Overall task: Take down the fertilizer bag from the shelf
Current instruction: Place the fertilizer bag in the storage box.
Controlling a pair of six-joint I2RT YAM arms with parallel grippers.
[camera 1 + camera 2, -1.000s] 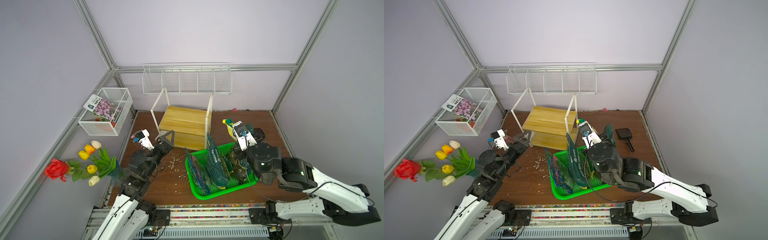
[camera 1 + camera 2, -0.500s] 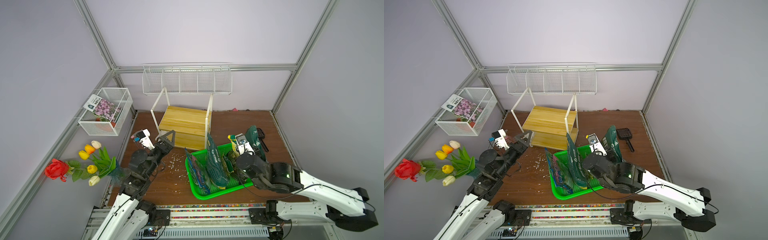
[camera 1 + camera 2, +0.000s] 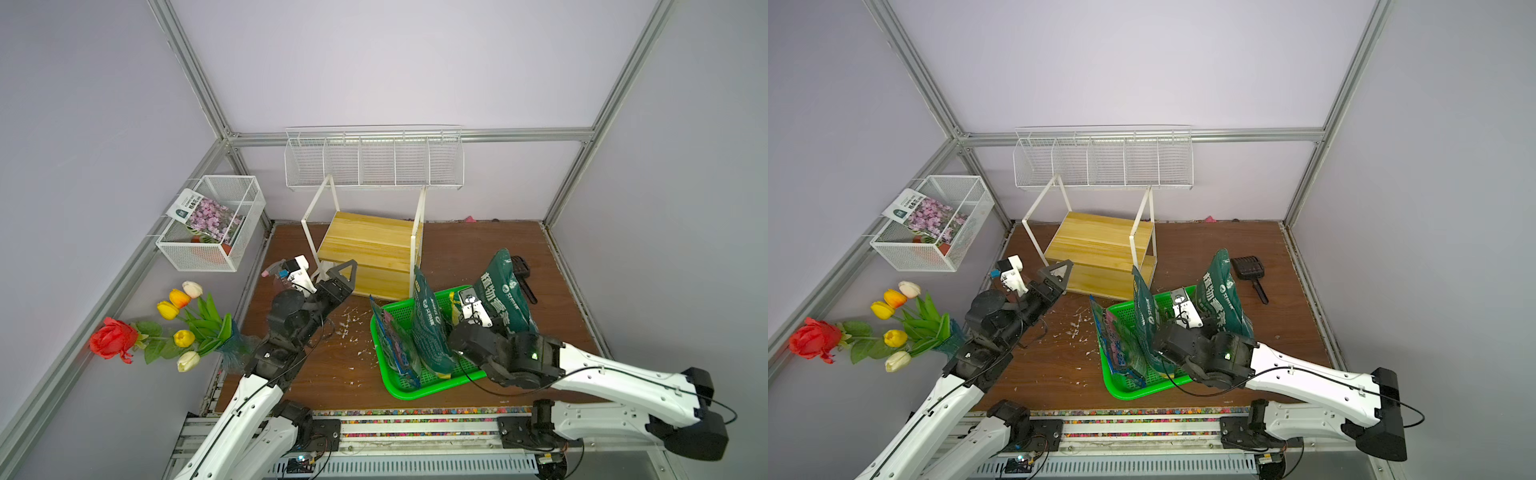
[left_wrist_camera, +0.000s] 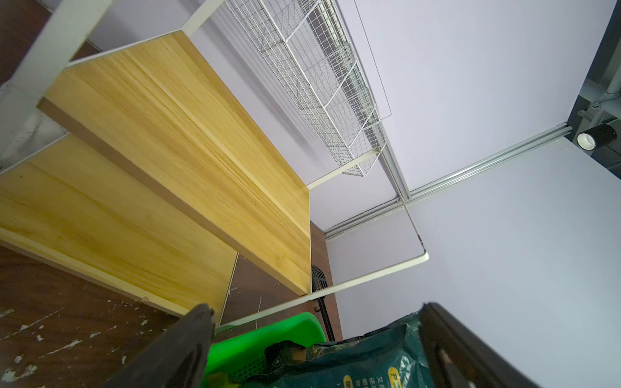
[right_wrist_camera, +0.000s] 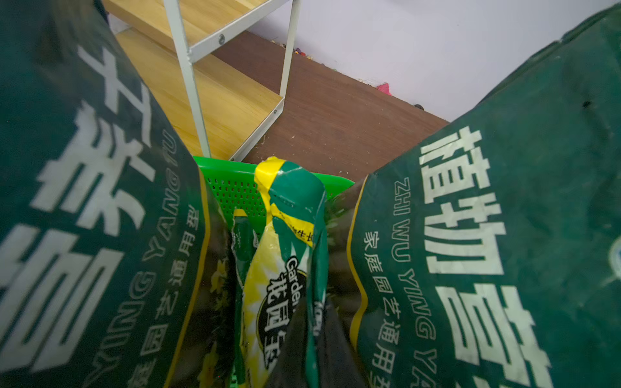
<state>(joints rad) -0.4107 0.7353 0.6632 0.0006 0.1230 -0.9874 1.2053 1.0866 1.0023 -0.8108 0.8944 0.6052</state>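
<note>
The right gripper (image 5: 311,336) pinches the fertilizer bag (image 5: 282,235) in the green tray (image 3: 399,386) by the desk (image 3: 478,249) front edge; the left gripper (image 3: 344,270) is spread wide beside the shelf (image 3: 370,245)

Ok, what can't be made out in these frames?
- Right gripper jaws: hidden between the dark green bags in both top views.
- Yellow-green bag: lower part buried between them in the right wrist view.
- Black scoop: head partly behind a bag in a top view.
- Mesh basket: red thing behind the flower packet, unidentifiable.
</note>
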